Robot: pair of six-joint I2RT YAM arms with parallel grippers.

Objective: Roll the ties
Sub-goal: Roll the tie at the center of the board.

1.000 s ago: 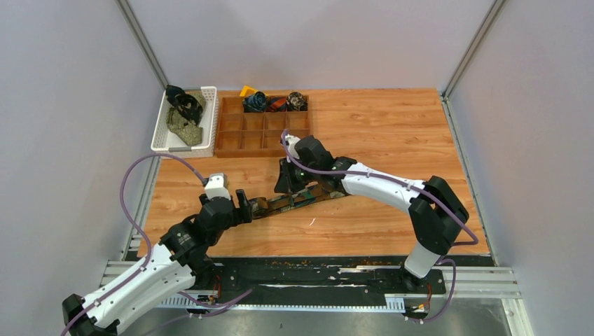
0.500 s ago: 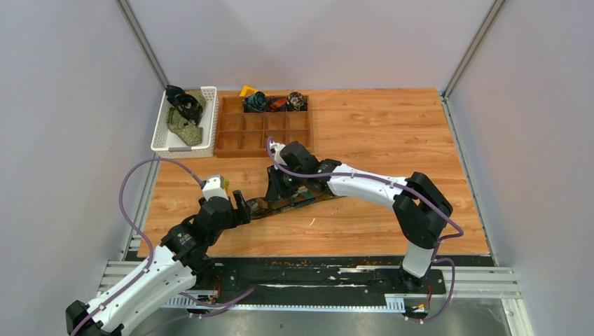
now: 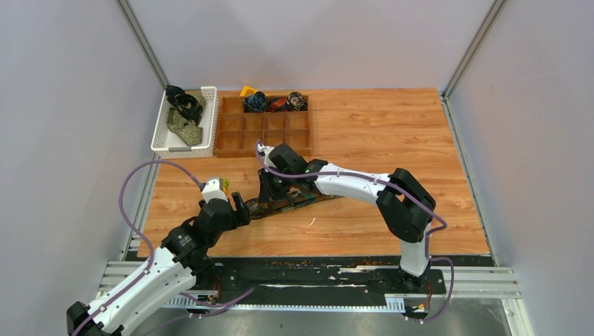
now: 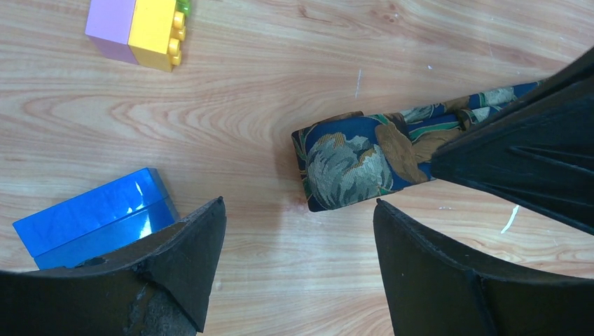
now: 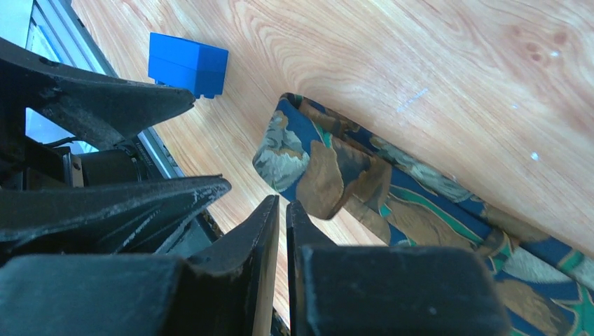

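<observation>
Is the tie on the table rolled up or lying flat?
Not rolled. The tie has only its end folded over once, seen in both wrist views; the rest lies stretched flat on the table.

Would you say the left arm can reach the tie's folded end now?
Probably yes: the open left pincer frames the tie end, with bare table between; the right pincer sits further along.

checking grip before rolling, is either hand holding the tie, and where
Left hand open, holding nothing. Right hand shut over the tie near its folded end; a real pinch cannot be told.
</observation>
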